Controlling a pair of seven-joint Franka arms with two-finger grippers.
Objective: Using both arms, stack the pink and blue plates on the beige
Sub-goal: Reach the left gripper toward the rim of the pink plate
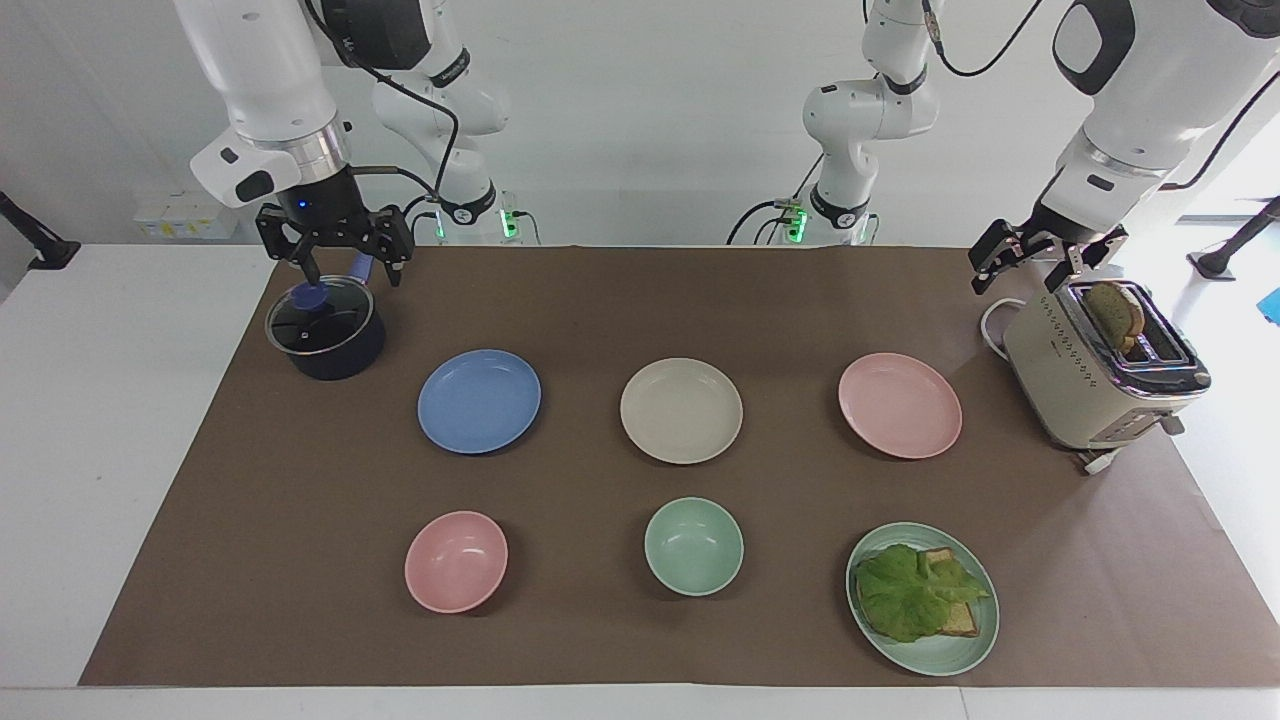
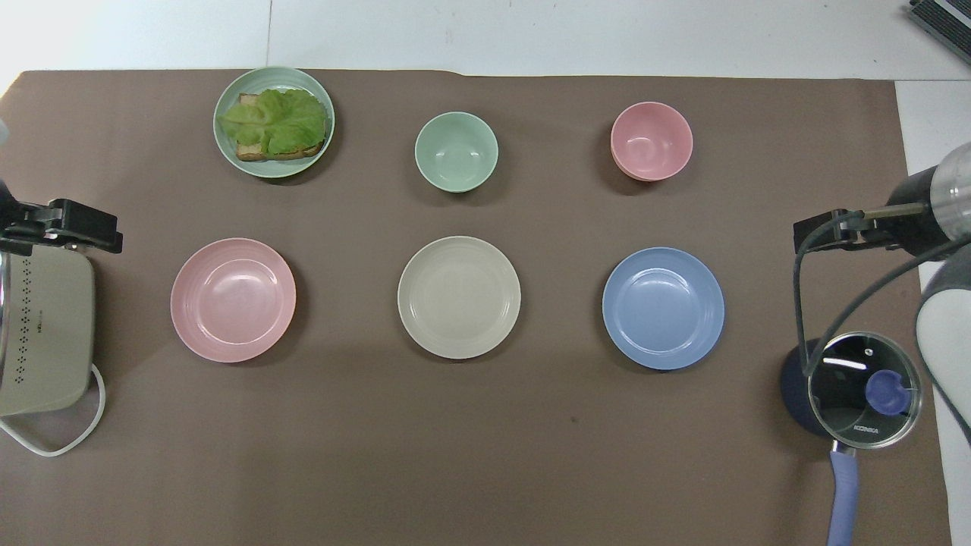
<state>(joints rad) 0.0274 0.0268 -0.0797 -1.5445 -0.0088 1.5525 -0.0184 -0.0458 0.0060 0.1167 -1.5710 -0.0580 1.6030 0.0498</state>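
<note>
Three plates sit apart: pink plate (image 1: pixel 899 405), beige plate (image 1: pixel 681 410), blue plate (image 1: pixel 479 400). I read "KONKA" on the pot lid (image 2: pixel 864 390). Left gripper (image 1: pixel 1040 268) over the part-cropped toaster (image 1: pixel 1100 375), right gripper (image 1: pixel 345 268) over the pot: jaws open, empty.

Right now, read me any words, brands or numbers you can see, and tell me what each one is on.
"KONKA": on the rim of the pot's glass lid, in the overhead view.
Small mark on the side of the toaster: too small to read.
No other text shows on the plates, bowls or arms.

Glossy ceramic-looking plates (image 1: pixel 681 411) on brown paper (image 1: pixel 300 480); glass-lidded pot (image 1: pixel 325 330); glossy toaster (image 1: pixel 1100 375)
</note>
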